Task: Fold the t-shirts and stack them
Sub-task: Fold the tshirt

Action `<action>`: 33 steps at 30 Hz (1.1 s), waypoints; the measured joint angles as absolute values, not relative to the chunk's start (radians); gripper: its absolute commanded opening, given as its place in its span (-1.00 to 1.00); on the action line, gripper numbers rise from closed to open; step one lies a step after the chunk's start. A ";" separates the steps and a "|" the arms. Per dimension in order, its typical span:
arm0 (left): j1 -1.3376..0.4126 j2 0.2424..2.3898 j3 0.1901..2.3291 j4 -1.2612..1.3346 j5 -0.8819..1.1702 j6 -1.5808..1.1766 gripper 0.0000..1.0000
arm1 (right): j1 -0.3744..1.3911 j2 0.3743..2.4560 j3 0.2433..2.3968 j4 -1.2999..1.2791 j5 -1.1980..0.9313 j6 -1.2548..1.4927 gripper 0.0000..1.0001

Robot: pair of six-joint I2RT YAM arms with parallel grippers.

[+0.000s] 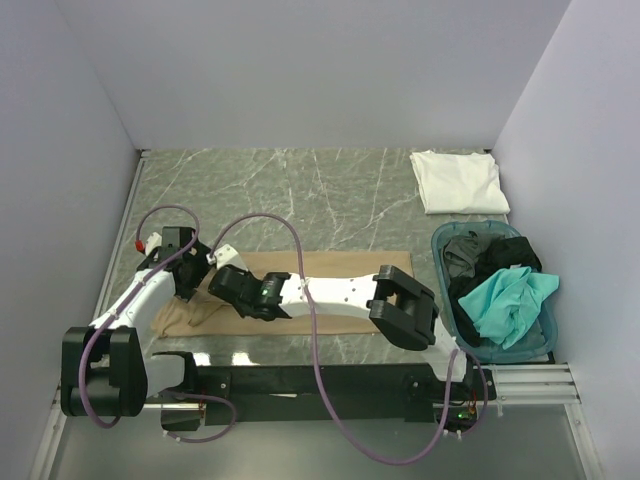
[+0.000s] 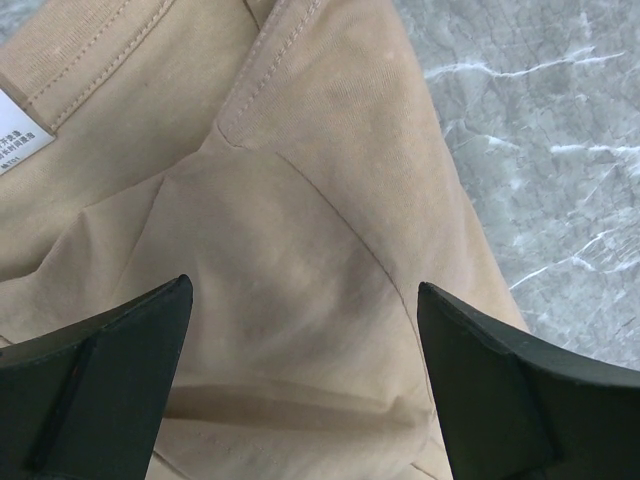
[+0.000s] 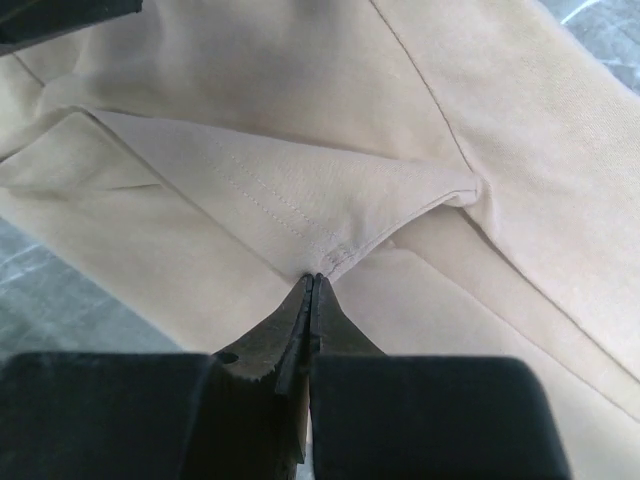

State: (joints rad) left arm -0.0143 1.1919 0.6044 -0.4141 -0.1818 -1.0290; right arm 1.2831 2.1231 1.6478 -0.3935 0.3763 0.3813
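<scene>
Pinching a stitched hem corner [image 3: 335, 250] of the tan t-shirt [image 3: 300, 120] with the right gripper [image 3: 313, 285], fingertips pressed together on a thin fold of cloth. Hovering over the same shirt with the left gripper [image 2: 300, 370], fingers [image 2: 100, 390] spread wide with nothing between them, near the collar seam [image 2: 270, 60] and the white care label [image 2: 15, 140]. Spread out on the near part of the marble table [image 1: 330, 190], partly under both arms. Only a little apart from the folded white t-shirt [image 1: 458, 180] at the far right and from the teal basket [image 1: 520, 352] holding the teal t-shirt [image 1: 505, 300] and the dark grey t-shirt [image 1: 490, 258].

Most likely a fold of the pinched corner across the body. Lift only enough to clear the layer below, carry over in a low arc, and lay down edge to edge before letting go. Probably best to close the left gripper on a matching point first, for a straight, unskewed fold line. Beware of catching two layers in one pinch.

Soft matte jersey, limp, creasing into shallow ridges. Double row of stitching along the hem, with a triangular flap at the pinch. Beneath, glossy grey-green stone veined in white, likely slippery under cloth.
</scene>
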 measured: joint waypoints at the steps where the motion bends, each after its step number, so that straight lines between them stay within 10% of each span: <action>1: -0.014 1.192 0.604 -0.414 -0.182 -1.029 0.99 | 1.283 2.117 1.647 -0.397 0.376 0.386 -1.00; 11: -0.014 1.193 0.604 -0.416 -0.192 -1.020 0.99 | 1.287 2.051 1.531 -0.429 0.378 0.416 -0.98; 21: -0.014 1.192 0.604 -0.434 -0.209 -1.014 0.99 | 1.287 2.011 1.435 -0.452 0.408 0.474 0.58; 33: -0.014 1.299 0.640 -0.397 -0.181 -1.011 0.99 | 1.022 1.654 1.149 -0.392 0.434 0.561 0.79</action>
State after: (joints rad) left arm -0.0135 1.2991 0.6395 -0.3969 -0.1810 -1.0111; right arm 1.0218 1.6535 1.1488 -0.3920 0.4335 0.5613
